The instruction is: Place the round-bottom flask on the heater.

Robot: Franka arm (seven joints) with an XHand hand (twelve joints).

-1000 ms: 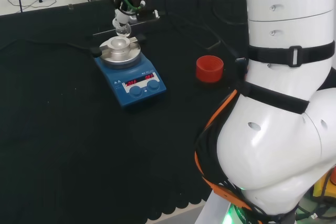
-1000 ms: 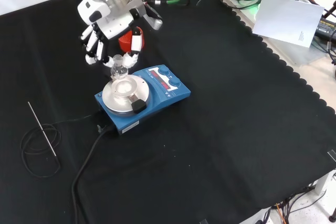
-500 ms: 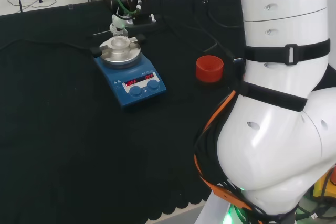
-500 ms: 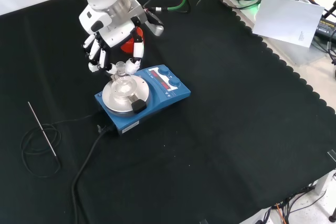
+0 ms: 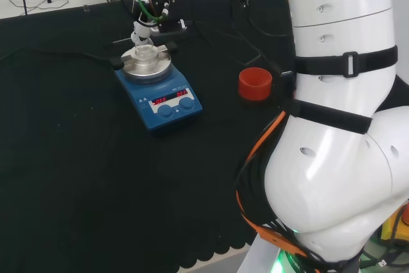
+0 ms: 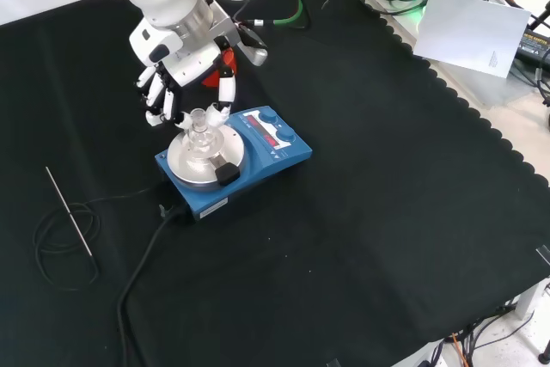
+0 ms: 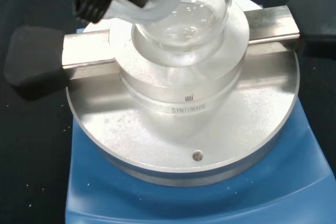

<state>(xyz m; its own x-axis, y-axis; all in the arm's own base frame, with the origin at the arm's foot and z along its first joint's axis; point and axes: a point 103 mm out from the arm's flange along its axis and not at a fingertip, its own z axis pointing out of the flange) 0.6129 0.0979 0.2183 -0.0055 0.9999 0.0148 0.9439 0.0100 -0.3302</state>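
Flask coming down onto the heater

The hand (image 6: 176, 70) is lowering the round-bottom flask (image 6: 200, 129) from above the heater (image 6: 230, 162); its bulb is now settling into the metal block's (image 7: 181, 95) well.

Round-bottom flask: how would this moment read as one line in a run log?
hand: shut on round-bottom flask | flask: bulb in metal block on heater | release: not yet | red ring stand: beside heater
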